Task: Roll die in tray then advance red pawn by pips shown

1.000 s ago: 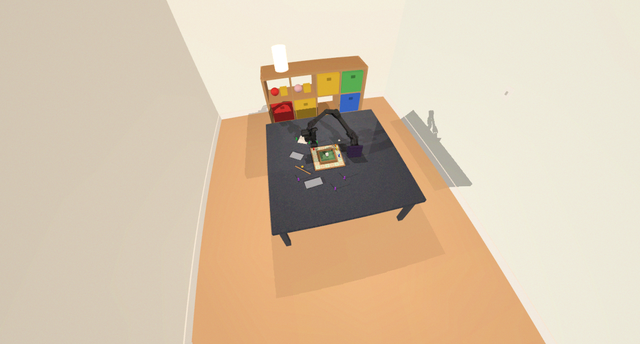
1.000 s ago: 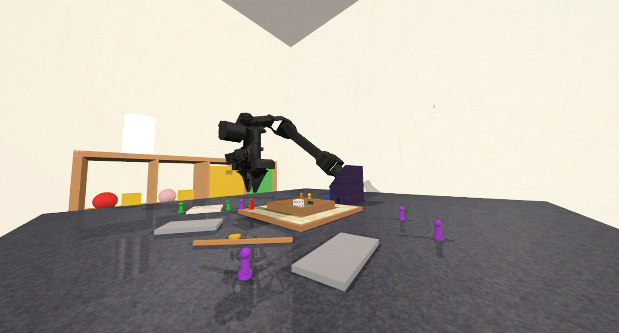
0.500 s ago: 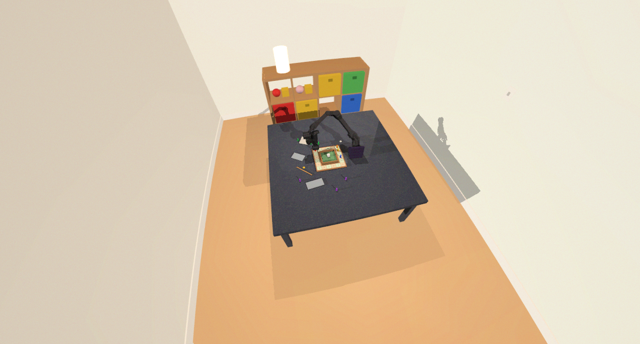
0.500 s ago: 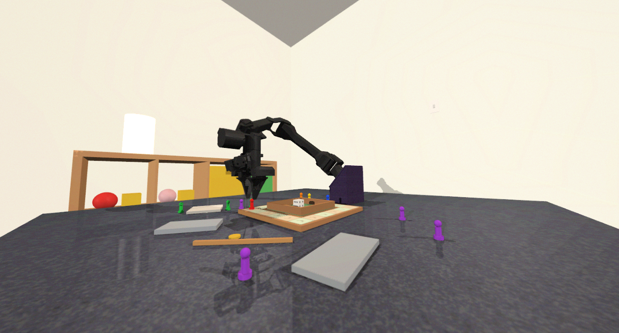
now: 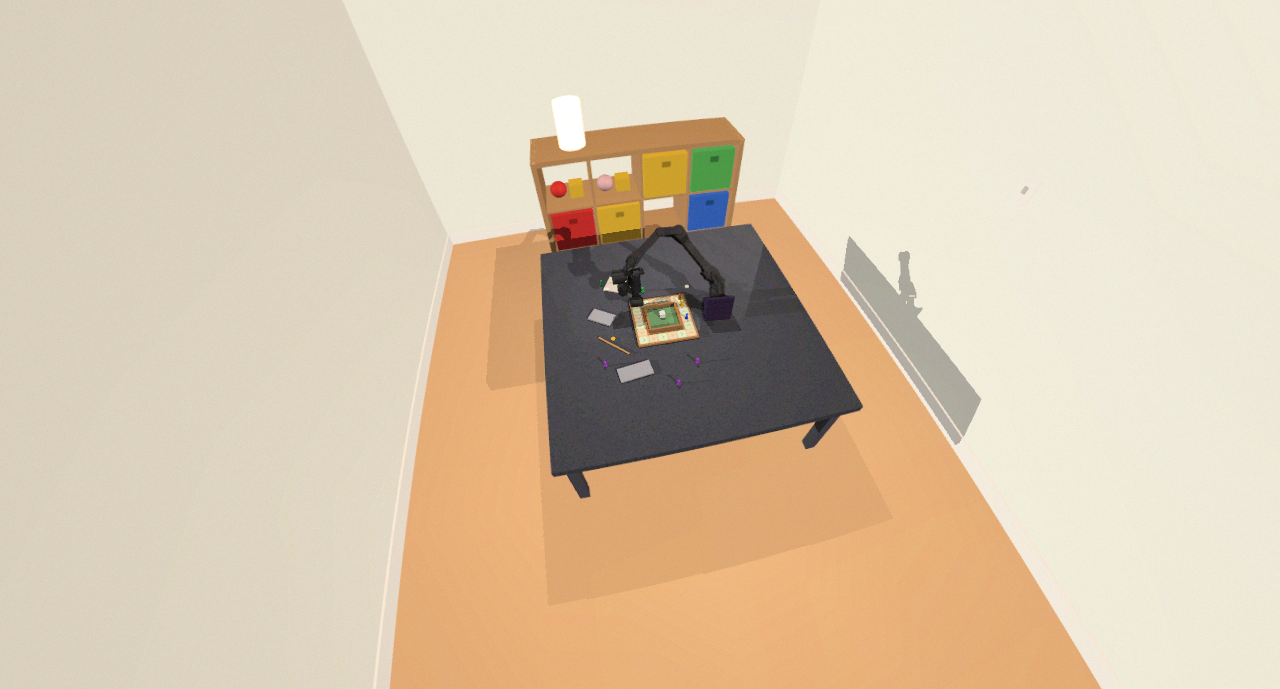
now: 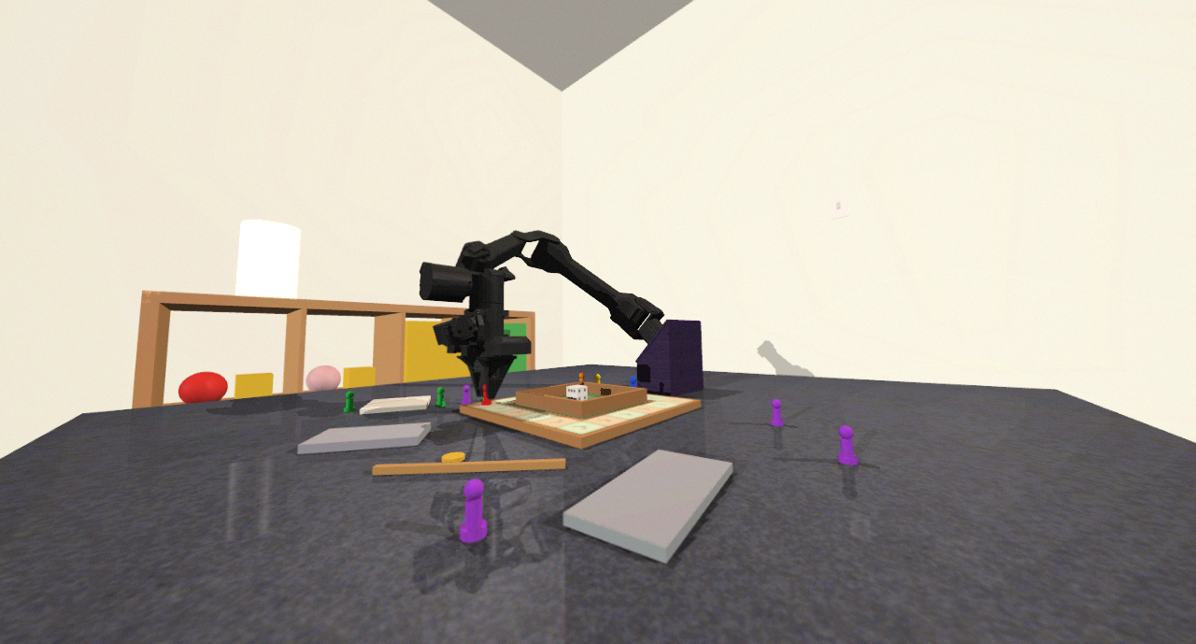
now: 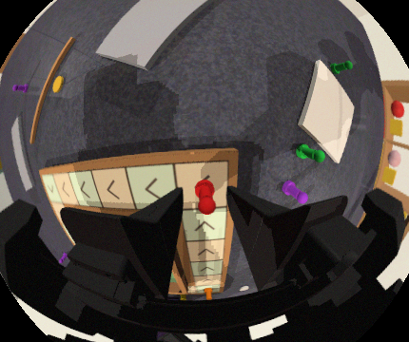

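My gripper [image 6: 488, 392] [image 7: 204, 192] points down at a corner of the board [image 6: 581, 443] [image 7: 143, 157] [image 5: 666, 343]. Its fingers are partly open, one on each side of the red pawn [image 6: 485, 397] [image 7: 206, 201], with a gap on both sides. The pawn stands upright on the corner square; the arm hides it in the top view. In the wrist view, arrows run up the column to this corner, then left along the row. The white die [image 6: 576, 392] [image 5: 662, 313] rests in the tray [image 6: 543, 403]; its top pips are too small to read.
A purple pawn [image 7: 295, 192] [image 6: 465, 394] and a green pawn [image 7: 310, 153] [image 6: 440, 396] stand off the board near the gripper. A cream slab [image 7: 328, 111] lies beyond. An orange pawn [image 7: 208, 294] [image 6: 581, 378] stands farther down the column. A grey slab [image 7: 143, 33] lies beyond the board.
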`<state>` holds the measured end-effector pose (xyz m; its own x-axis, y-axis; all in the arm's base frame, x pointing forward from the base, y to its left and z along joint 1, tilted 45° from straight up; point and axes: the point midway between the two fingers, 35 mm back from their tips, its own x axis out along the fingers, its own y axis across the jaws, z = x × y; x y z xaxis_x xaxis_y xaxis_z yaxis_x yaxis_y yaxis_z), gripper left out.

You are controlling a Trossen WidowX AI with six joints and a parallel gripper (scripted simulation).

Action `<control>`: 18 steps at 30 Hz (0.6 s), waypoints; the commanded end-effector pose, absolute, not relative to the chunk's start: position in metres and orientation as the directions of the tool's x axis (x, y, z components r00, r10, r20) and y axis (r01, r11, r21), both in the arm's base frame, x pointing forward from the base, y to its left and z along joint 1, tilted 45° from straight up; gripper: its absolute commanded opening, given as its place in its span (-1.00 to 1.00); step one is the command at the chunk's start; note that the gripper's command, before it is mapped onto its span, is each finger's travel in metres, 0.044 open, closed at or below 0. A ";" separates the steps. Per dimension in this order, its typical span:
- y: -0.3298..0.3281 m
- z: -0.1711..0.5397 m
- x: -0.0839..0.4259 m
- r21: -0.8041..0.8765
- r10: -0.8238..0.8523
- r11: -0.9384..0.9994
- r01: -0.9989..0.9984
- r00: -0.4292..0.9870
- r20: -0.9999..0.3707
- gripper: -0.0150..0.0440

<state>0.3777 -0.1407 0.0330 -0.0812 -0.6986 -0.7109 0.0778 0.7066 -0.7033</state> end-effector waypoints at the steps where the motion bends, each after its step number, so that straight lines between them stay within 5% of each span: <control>1: -0.142 0.031 0.375 -0.708 -0.703 0.703 0.069 -0.087 -0.706 -0.17; 9: -0.142 0.031 0.375 -0.708 -0.703 0.703 0.069 -0.087 -0.706 -0.48; 18: -0.117 0.053 0.383 -0.703 -0.698 0.708 0.069 -0.085 -0.711 -0.49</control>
<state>0.3763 -0.1294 0.0407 -0.0974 -0.6992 -0.7083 0.0604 0.7062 -0.7055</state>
